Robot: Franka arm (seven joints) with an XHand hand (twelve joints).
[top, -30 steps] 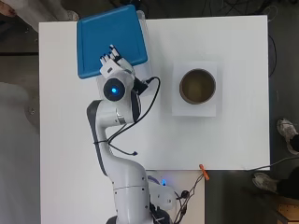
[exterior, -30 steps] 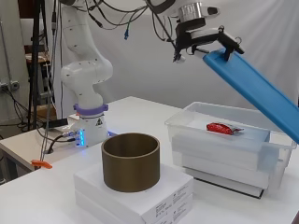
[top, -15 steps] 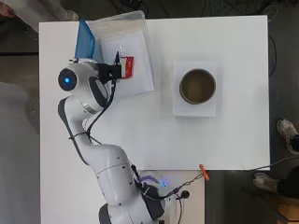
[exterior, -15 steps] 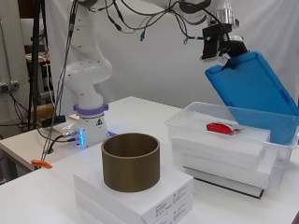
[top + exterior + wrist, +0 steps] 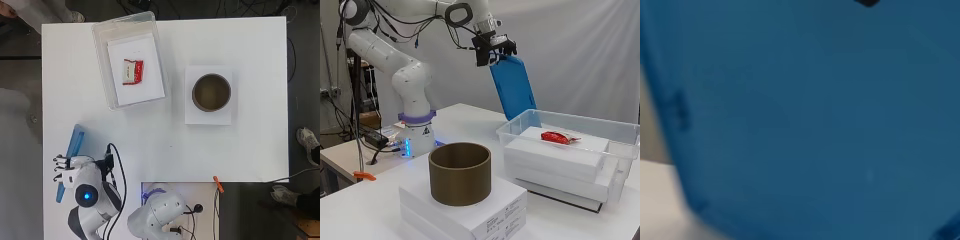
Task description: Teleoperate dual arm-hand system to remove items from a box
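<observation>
The hand (image 5: 492,47) has its fingers curled tight on the top edge of a blue lid (image 5: 513,87), and it holds the lid up in the air. The lid hangs down from the hand, almost straight up and down, tipped only a little. In the side view the low end of the lid shows just behind the clear box (image 5: 570,155), at the box's end nearest the arm. In the overhead view the hand (image 5: 67,167) and the blue lid (image 5: 75,147) are well apart from the clear box (image 5: 102,70), over the corner of the white surface (image 5: 165,145) close to the arm's base. The wrist view is nearly all blue lid (image 5: 805,125). The clear box is open on top. Inside it is a stack of flat white boxes (image 5: 555,157), and on the top white box lies a small red packet (image 5: 559,137). From above, the red packet (image 5: 132,71) sits near the middle of the clear box. Beside the clear box, not touching it, a brown round pot (image 5: 460,172) stands on two more flat white boxes (image 5: 465,207). The brown pot is open on top (image 5: 211,92). A small orange clip (image 5: 218,183) lies at the edge of the surface, well apart from the clear box.
</observation>
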